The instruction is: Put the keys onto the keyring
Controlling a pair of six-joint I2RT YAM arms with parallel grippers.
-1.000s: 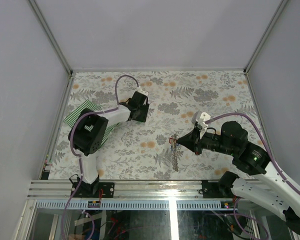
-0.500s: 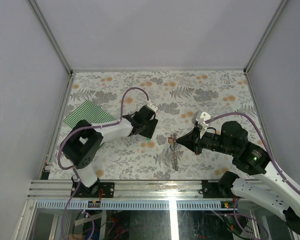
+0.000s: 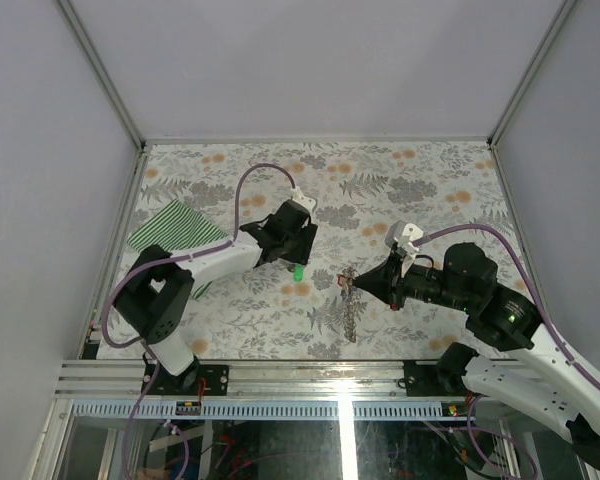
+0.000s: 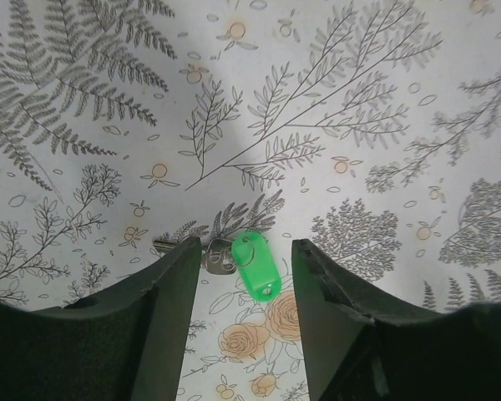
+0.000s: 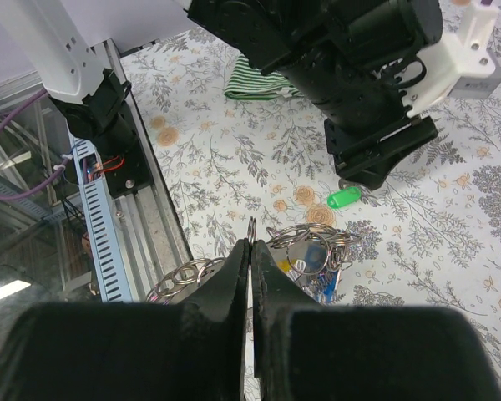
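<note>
A green-tagged key (image 4: 255, 262) with its metal blade (image 4: 216, 256) lies flat on the floral cloth, between the fingertips of my open left gripper (image 4: 246, 245). The fingers do not touch it. From above, the same green key (image 3: 298, 272) lies just in front of the left gripper (image 3: 294, 252). My right gripper (image 5: 252, 244) is shut on a thin ring of the keyring (image 5: 311, 241). The keyring's coil of metal rings, with blue and yellow key heads (image 5: 326, 280) in it, hangs beside the fingers. From above, the keyring (image 3: 350, 310) trails down from the right gripper (image 3: 352, 283).
A green-and-white striped cloth (image 3: 175, 228) lies at the left of the table. The aluminium rail (image 3: 310, 375) runs along the near edge, close to the hanging chain. The left arm's black wrist (image 5: 376, 142) fills the space just beyond the green key (image 5: 344, 198).
The left arm has swung right toward the table's middle, and the green key now shows on the cloth at its fingertips. The right arm has stayed put.
</note>
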